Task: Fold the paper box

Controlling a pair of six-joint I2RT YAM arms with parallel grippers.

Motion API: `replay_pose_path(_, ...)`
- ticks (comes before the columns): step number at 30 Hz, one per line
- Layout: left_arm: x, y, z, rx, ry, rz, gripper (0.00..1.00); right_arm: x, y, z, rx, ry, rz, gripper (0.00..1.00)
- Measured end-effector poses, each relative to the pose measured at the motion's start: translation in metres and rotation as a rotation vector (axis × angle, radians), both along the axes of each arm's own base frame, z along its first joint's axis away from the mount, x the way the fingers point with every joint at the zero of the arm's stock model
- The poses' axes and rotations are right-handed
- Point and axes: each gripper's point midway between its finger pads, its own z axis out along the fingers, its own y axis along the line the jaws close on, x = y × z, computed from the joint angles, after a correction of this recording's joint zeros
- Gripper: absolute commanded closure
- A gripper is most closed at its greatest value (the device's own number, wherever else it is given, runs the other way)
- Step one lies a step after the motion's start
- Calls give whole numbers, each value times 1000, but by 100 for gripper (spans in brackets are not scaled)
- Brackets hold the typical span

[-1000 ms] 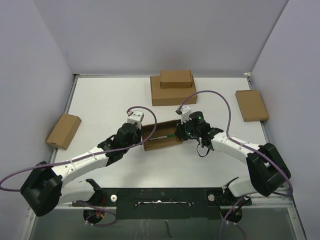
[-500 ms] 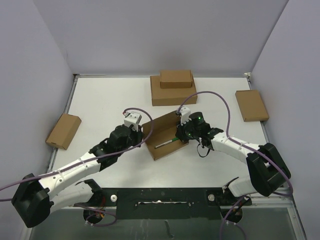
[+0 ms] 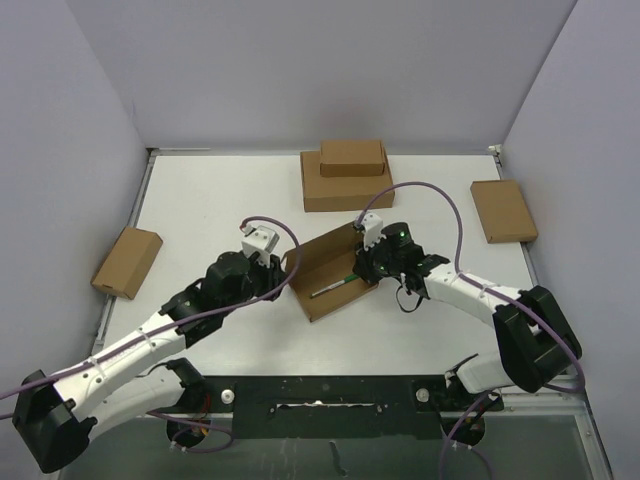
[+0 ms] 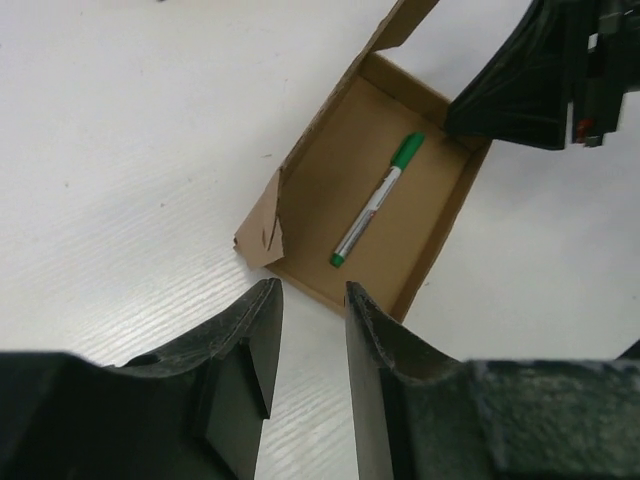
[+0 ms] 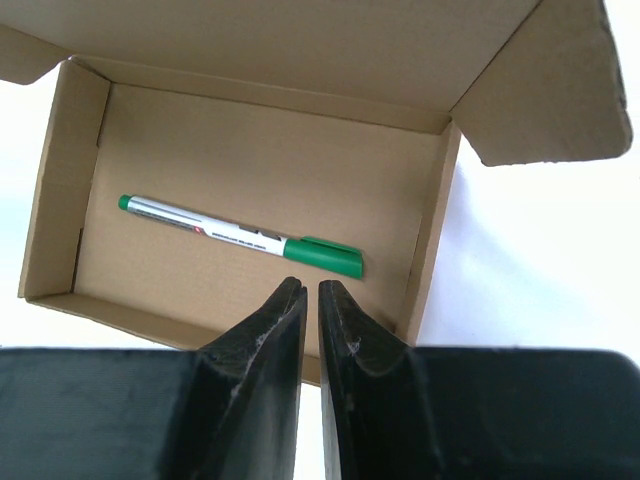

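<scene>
The paper box (image 3: 325, 262) lies open in the middle of the table, its lid leaning back and a green-capped pen (image 3: 333, 287) on its floor. In the left wrist view the paper box (image 4: 350, 170) lies just beyond my left gripper (image 4: 312, 300), which is open with only bare table between its fingers; a bent corner flap (image 4: 262, 225) points toward it. My right gripper (image 5: 310, 288) hovers over the near wall of the paper box (image 5: 250, 150), close to the pen (image 5: 240, 238). Its jaws are shut to a thin slit with nothing in it.
Two stacked brown boxes (image 3: 345, 185) stand at the back centre. A flat brown box (image 3: 503, 211) lies at the right edge and another (image 3: 127, 262) at the left edge. Grey walls enclose the white table (image 3: 200, 200).
My left gripper has opened, let go of the box's left end and drawn back. The box has turned and its lid has swung up. The right gripper has stayed at the box's right end.
</scene>
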Motion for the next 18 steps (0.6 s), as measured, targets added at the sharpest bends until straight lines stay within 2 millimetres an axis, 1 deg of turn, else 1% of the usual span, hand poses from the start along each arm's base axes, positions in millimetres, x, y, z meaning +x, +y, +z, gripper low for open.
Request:
replay_pose_path(2, -3, -3, 12, -17, -3, -20, 66, 0, -1, 1, 5, -1, 11, 86)
replay_pose_path(4, -4, -7, 34, -50, -24, -39, 65, -1, -2, 3, 9, -3, 27, 86)
replay_pose_path(5, -3, -10, 50, -75, -44, -46, 65, -1, -2, 5, 14, -6, 38, 86)
replay_pose_path(9, -3, -12, 100, -152, -114, -53, 64, -2, -5, 19, 46, -37, 90, 83)
replay_pose_path(11, -4, -11, 111, -173, -126, -48, 64, -4, -7, 25, 57, -51, 122, 80)
replay_pose_path(13, -7, -8, 111, -179, -114, -39, 63, -8, -11, 30, 70, -56, 168, 77)
replay_pose_path(15, -12, -3, 100, -178, -95, -33, 61, -11, -15, 38, 86, -60, 222, 73)
replay_pose_path(16, -15, -1, 93, -177, -87, -30, 58, -12, -18, 44, 96, -66, 251, 69)
replay_pose_path(18, -24, 8, 72, -169, -67, -27, 54, -12, -26, 58, 120, -93, 305, 56)
